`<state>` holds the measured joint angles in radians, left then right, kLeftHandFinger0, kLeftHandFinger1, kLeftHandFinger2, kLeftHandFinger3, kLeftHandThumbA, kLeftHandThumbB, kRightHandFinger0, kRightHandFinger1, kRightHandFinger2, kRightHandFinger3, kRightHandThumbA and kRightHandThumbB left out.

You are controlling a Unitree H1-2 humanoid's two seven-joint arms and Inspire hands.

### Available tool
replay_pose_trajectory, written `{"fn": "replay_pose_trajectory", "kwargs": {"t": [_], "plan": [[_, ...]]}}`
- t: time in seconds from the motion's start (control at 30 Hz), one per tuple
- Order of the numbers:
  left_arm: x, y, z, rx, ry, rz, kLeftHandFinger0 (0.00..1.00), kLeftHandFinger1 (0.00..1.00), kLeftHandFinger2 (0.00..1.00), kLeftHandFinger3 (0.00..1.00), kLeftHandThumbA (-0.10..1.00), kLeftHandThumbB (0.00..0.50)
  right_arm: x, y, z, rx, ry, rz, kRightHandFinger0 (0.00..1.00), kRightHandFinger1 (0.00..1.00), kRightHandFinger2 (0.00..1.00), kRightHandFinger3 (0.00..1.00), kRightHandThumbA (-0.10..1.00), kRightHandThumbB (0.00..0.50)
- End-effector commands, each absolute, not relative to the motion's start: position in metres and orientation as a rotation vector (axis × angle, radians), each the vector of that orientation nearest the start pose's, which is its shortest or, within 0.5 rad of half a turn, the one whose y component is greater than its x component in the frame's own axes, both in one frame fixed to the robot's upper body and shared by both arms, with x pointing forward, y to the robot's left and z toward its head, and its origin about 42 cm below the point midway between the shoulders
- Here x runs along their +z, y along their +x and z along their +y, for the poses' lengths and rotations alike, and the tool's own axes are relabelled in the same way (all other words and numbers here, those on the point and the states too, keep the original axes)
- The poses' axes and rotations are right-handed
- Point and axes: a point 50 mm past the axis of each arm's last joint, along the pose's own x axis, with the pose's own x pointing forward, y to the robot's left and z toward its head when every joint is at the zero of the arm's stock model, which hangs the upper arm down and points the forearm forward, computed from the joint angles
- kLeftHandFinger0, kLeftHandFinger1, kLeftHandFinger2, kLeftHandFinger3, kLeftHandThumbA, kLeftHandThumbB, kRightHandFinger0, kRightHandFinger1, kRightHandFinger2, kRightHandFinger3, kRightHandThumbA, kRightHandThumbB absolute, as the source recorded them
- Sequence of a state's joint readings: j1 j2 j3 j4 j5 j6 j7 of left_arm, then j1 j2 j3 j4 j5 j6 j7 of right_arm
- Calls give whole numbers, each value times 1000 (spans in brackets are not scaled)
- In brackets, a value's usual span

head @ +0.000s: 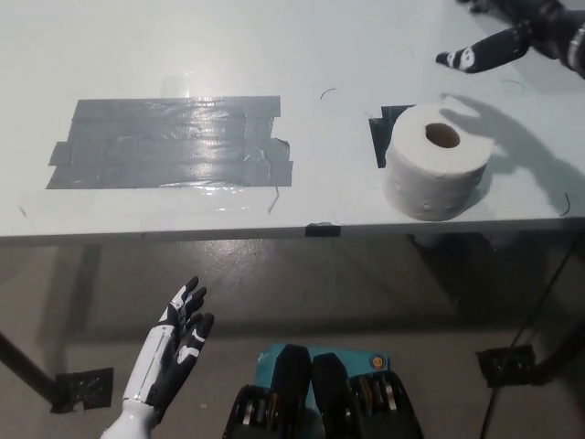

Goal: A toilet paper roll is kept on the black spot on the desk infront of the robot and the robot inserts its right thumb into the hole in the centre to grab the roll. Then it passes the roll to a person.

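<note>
Roll (437,171) white, upright, hole up, on black spot (384,128) | right robot hand (512,32) spread above | left robot hand (178,343) spread, low

A soft, matt white paper roll (434,173) stood on a smooth, slightly glossy white desk (347,55). Left of the roll, a wrinkled patch of shiny grey tape (171,143) caught the light.

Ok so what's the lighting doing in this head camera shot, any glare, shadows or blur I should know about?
Head view: glare shines off the grey tape patch and the white desk around it; the right hand, fingers spread at the top right, casts a soft hand-shaped shadow beside the toilet paper roll; the picture is reasonably sharp; under the desk is dimmer, where the left hand rests open.
</note>
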<state>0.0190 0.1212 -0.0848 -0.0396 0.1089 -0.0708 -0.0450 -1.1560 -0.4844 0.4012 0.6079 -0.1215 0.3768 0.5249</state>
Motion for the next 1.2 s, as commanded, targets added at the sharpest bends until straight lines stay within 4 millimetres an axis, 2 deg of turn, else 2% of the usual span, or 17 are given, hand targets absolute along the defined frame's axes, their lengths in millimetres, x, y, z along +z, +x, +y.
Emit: {"fn": "replay_pose_trajectory", "kwargs": {"t": [0.0,0.1,0.13,0.27,0.4,0.43,0.47,0.53,0.6,0.67,0.7,0.73,0.8,0.93,0.97,1.07,1.17], "plan": [[128,284,222,-149,247,-185,1000,1000,1000,1000,840,7,467,577,-226,537,-930,266,1000,1000,1000,1000,643,373],[128,283,221,-150,249,-188,1000,1000,1000,1000,834,8,463,584,-223,557,-974,311,1000,1000,1000,1000,670,367],[126,279,220,-150,251,-185,1000,1000,1000,1000,828,4,457,586,-221,566,-1013,350,1000,1000,1000,1000,732,400],[126,277,220,-148,245,-172,1000,1000,1000,1000,809,6,449,590,-215,609,-1069,377,1000,1000,1000,1000,809,435],[125,273,220,-148,251,-170,1000,1000,1000,1000,803,13,443,591,-208,621,-1070,414,1000,1000,1000,1000,793,400],[125,272,220,-149,247,-167,1000,1000,1000,1000,803,14,442,591,-207,623,-1072,420,1000,1000,1000,1000,774,405],[126,273,220,-150,245,-167,1000,1000,1000,1000,804,17,443,591,-207,655,-1084,419,1000,1000,1000,1000,786,374],[126,274,220,-151,248,-171,1000,1000,1000,1000,804,17,445,591,-208,678,-1107,402,1000,1000,1000,1000,802,383],[126,274,220,-152,258,-174,1000,1000,1000,1000,805,10,444,592,-207,654,-1098,417,1000,1000,1000,1000,792,429],[127,274,219,-152,254,-171,1000,1000,1000,1000,798,9,443,591,-206,677,-1117,412,1000,1000,1000,1000,827,433],[128,274,219,-152,256,-169,1000,1000,1000,1000,794,8,442,591,-205,690,-1123,411,1000,1000,1000,1000,891,462],[128,274,219,-153,255,-168,1000,1000,1000,1000,791,8,442,591,-204,709,-1135,402,1000,1000,1000,1000,915,463],[128,274,219,-153,252,-170,1000,1000,1000,1000,761,6,441,591,-203,706,-1140,431,1000,1000,1000,1000,991,500],[131,279,219,-153,252,-169,1000,1000,1000,1000,755,16,443,592,-202,704,-1151,451,1000,1000,1000,1000,1000,456],[131,279,219,-153,251,-167,1000,1000,1000,1000,754,18,443,592,-202,704,-1153,452,1000,1000,1000,1000,1000,456],[133,279,219,-153,255,-170,1000,1000,1000,1000,749,15,438,594,-206,624,-1159,480,1000,1000,1000,1000,1000,500],[133,280,218,-154,256,-175,1000,1000,1000,1000,746,14,435,594,-212,607,-1174,497,1000,1000,1000,1000,1000,482]]}}
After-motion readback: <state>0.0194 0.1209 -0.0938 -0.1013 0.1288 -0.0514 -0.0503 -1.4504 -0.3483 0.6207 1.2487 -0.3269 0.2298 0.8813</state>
